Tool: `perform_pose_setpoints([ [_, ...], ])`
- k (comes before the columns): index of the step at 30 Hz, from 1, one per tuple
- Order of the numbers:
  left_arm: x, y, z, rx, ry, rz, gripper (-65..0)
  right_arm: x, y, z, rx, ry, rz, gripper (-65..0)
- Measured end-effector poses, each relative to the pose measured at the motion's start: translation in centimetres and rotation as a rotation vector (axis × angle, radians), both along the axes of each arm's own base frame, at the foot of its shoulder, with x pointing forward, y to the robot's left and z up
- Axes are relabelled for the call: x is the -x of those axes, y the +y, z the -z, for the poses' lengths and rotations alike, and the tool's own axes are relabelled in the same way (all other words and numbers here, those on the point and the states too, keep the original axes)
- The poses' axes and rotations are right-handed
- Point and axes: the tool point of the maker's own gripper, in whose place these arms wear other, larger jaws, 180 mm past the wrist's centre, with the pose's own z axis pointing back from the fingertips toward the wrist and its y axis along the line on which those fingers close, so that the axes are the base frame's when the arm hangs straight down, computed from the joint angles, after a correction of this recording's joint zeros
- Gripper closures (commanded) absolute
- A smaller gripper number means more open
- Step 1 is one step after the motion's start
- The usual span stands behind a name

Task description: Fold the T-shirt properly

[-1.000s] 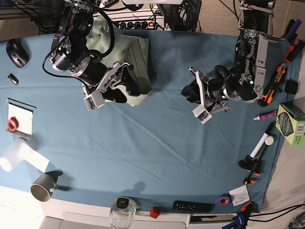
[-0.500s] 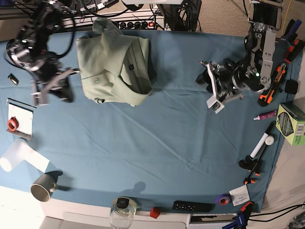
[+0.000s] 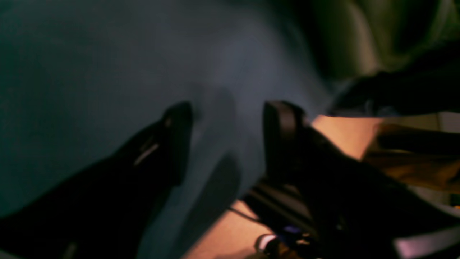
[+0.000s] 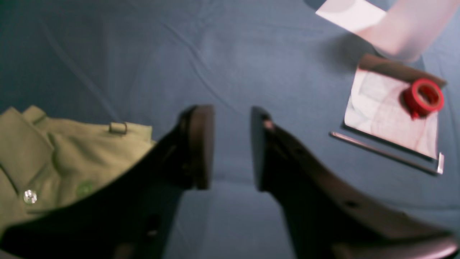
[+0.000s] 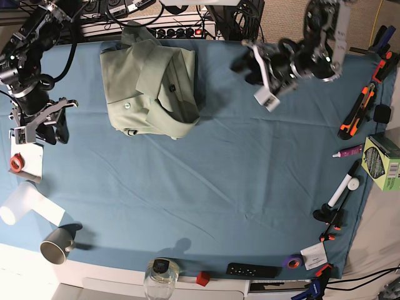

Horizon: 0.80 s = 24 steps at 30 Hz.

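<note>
The T-shirt [image 5: 150, 84] lies folded into a compact pale green bundle at the back left of the teal cloth, collar and buttons showing. My right gripper [image 5: 45, 134] is open and empty at the table's left edge, well left of the shirt. In the right wrist view its fingers [image 4: 201, 147] stand apart over bare cloth, with the shirt [image 4: 54, 154] at lower left. My left gripper [image 5: 245, 69] is open and empty near the back edge, right of the shirt. The left wrist view is blurred; the gripper [image 3: 226, 140] is open there, with the shirt [image 3: 359, 36] a green blur at upper right.
A red tape roll [image 5: 15, 164] on a card, a white paper roll [image 5: 25, 203] and a grey mug [image 5: 56, 247] sit at the left. A glass [image 5: 161, 278], remote [image 5: 253, 270] and purple tape [image 5: 290, 262] line the front edge. A green box [image 5: 382, 161] and marker [image 5: 344, 187] are at the right.
My right arm has left the shirt and swung to the table's left edge. My left arm has moved toward the back edge. The shirt lies uncovered and still.
</note>
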Motion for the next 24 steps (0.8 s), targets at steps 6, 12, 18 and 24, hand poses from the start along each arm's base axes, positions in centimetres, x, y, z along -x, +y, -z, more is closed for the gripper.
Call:
perform_pose_setpoints([
  [6, 0.7, -2.0, -0.4, 0.053, 0.023, -0.045, -37.4, -1.6, -0.3, 5.0, -0.283, 0.106, 0.043, -22.8],
  [12, 1.7, -5.3, -1.0, 0.122, 0.046, -0.017, -37.4, -3.8, 3.5, 7.6, -0.495, 0.237, -0.106, -22.8],
  [18, 4.2, -10.9, -2.0, 0.168, 0.047, 0.092, -37.4, -5.9, 6.2, 8.7, -0.468, 0.348, -0.236, -22.8],
  [24, 3.8, -12.3, -1.7, 0.082, -0.032, 0.134, -37.4, -6.7, 8.3, 9.5, -0.473, 0.397, -0.296, -22.8],
])
